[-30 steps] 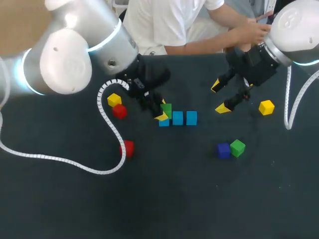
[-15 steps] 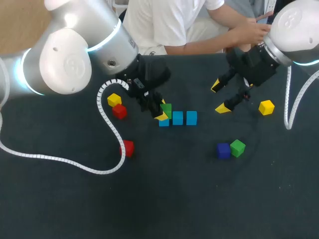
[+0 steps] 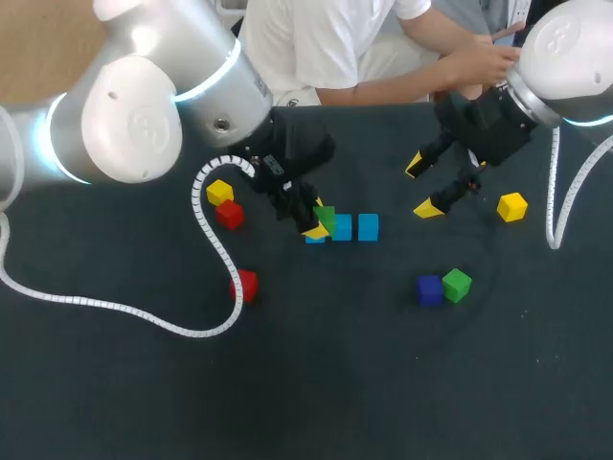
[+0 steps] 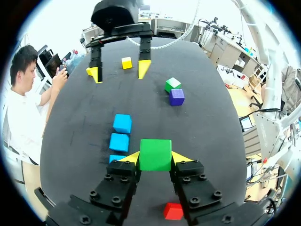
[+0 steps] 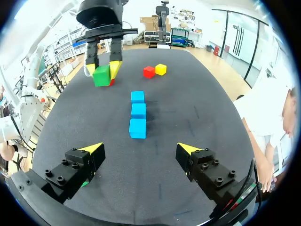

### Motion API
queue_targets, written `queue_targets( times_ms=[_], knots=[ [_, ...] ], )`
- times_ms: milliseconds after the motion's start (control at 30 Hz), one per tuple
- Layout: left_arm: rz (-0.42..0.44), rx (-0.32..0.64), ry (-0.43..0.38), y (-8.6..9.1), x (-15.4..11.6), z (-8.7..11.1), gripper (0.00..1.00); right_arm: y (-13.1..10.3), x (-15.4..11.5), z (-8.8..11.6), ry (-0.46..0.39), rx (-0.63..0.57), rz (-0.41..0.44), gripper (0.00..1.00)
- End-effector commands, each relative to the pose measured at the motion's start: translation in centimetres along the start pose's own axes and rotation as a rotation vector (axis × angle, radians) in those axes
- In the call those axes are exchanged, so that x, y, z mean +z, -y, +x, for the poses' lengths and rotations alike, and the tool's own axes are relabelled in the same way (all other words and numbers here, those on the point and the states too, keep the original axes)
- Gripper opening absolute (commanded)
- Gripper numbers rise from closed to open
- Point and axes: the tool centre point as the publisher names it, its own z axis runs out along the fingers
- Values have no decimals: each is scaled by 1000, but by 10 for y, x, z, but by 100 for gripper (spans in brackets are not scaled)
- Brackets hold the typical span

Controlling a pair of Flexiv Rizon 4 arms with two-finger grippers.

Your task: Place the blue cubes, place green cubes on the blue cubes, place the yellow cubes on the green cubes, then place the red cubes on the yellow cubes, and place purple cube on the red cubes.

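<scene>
Green cube [image 3: 326, 218], clamped in my left gripper [image 4: 155, 160] near centre frame, hangs over the leftmost blue cube [image 3: 313, 237] for stacking, while my right gripper [image 3: 420, 187] hangs spread at upper right.

A dark, matt, finely grained covering, cloth-like, is seen on the table [image 3: 383, 383]. Smooth, glossy silver-white shells are borne by the left arm [image 3: 129, 125] and right arm [image 3: 570, 43]; highlights are thrown on both. The cable [image 3: 115, 309] is sheathed in a white ribbed plastic spiral. The left gripper [image 4: 155, 157] and right gripper [image 5: 140, 148] are bodied in matt black, set with dark bolts, and tipped in smooth yellow. The green cube [image 4: 155, 151] and blue cubes [image 5: 138, 128] are smooth-faced, with slight sheen; their material cannot be told.
</scene>
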Motion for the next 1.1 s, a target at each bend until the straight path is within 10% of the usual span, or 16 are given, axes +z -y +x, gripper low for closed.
queue_targets(
  times_ms=[33, 1100],
  knots=[
    [9, -29, -84, 0, 2, -18, 0, -1, 0, 0, 1, -1, 2, 100],
    [-83, -183, 25, 5, 28, -5, 0, -1, 0, 0, 1, -1, 2, 100]
  ],
)
